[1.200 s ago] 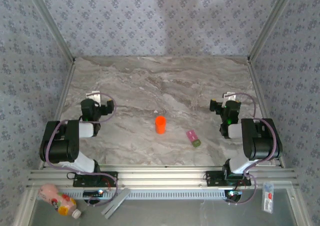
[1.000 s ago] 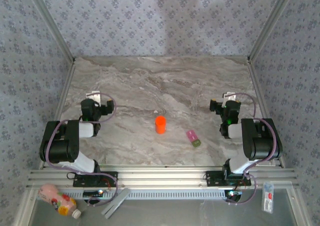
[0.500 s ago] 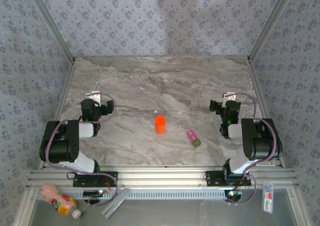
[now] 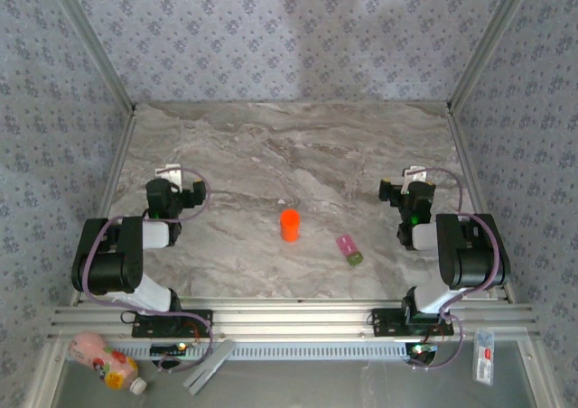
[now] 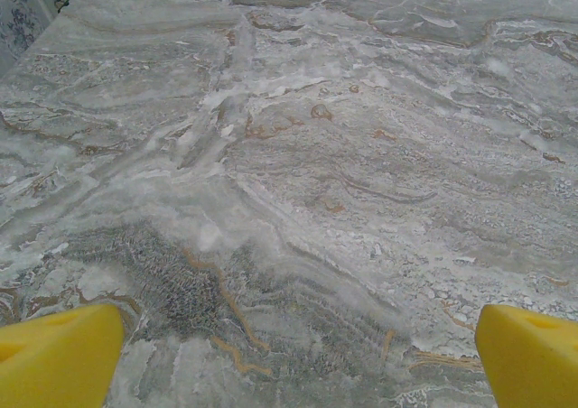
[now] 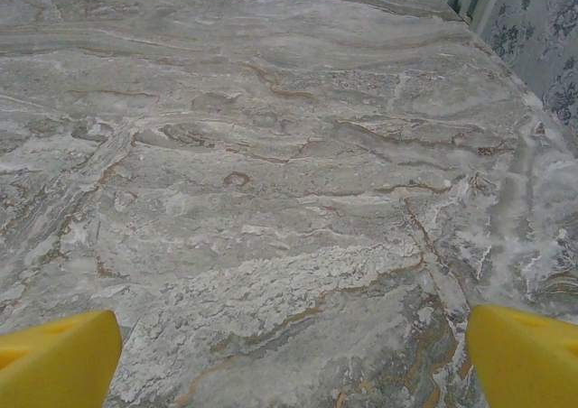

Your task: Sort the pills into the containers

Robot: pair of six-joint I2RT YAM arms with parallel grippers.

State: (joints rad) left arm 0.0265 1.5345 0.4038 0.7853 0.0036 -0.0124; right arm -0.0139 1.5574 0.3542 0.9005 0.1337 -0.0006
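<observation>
On table (image 4: 271,146): pill case (image 4: 349,249) near orange bottle (image 4: 289,225) | left claw (image 5: 298,358), right claw (image 6: 293,358) released | card (image 4: 485,356) print unreadable

Grey marble table (image 4: 271,146), brown veins through it. Blue-grey floral print on the walls (image 4: 271,38). Bright orange bottle (image 4: 289,225), and there's the pill case (image 4: 349,249), half pink, half green. Yellow fingertips (image 5: 59,358) on the left gripper (image 5: 293,358), yellow on the right gripper (image 6: 289,358) too.
</observation>
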